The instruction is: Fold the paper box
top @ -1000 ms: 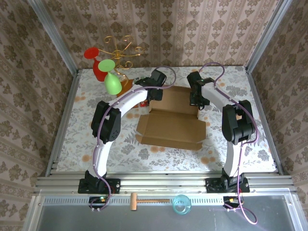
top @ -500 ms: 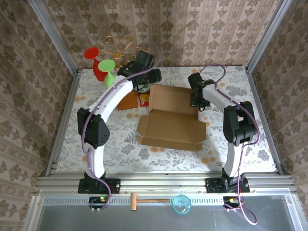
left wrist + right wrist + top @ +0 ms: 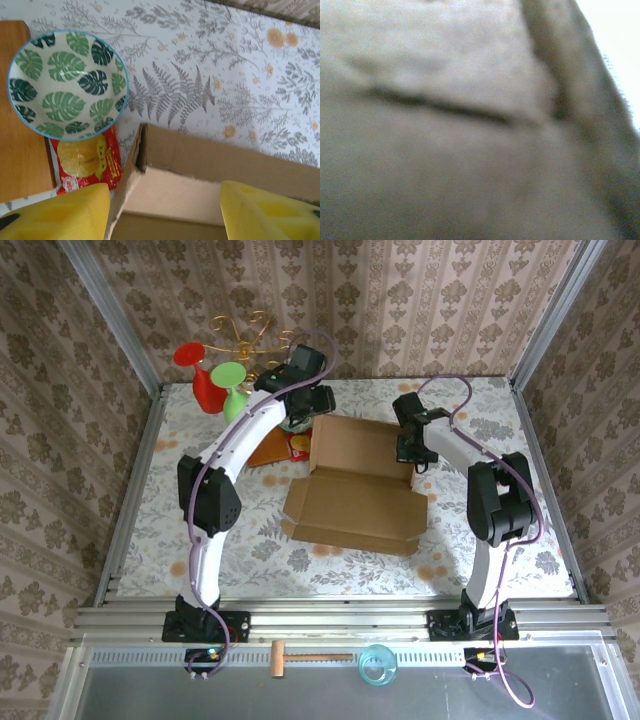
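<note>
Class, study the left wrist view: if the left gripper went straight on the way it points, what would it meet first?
Probably the paper box: its raised flap lies within the open left gripper, though depth is unclear.

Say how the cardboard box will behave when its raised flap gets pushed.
The paper box probably bends at its creases rather than mid-panel: the panels look flat and stiff. It looks thin and light, so it may slide on the table unless pinned.
</note>
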Available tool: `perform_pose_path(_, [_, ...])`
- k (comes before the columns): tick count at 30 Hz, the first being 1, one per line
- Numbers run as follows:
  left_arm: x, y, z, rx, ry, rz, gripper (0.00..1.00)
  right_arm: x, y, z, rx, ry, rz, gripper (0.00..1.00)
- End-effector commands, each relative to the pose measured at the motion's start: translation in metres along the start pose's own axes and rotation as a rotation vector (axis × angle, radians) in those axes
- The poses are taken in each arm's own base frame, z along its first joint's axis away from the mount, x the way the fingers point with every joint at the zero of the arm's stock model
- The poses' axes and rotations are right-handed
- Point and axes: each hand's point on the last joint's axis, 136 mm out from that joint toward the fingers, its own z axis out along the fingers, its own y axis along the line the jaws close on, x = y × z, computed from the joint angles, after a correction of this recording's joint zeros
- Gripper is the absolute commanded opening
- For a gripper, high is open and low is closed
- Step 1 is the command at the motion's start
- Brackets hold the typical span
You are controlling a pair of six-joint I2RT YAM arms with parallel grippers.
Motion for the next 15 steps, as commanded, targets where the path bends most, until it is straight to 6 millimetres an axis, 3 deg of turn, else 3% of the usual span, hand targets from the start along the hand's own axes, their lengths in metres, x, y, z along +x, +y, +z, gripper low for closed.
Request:
perform_pose_path(1, [0.000,-0.011,-0.025,0.039,-0.030,0.029,0.61,0.007,-0.013,0.000,0.009,0.025,0.015,0.00])
perform_pose_path(10, [0.021,-0.054,-0.049,0.123,-0.046,0.096,0.62,0.012,-0.035,-0.002,0.007,0.059,0.082,0.00])
perform_pose_path(15, [0.030,-0.068,-0.079,0.066,-0.097,0.110,0.62,0.026,-0.063,0.000,0.007,0.145,0.209,0.00])
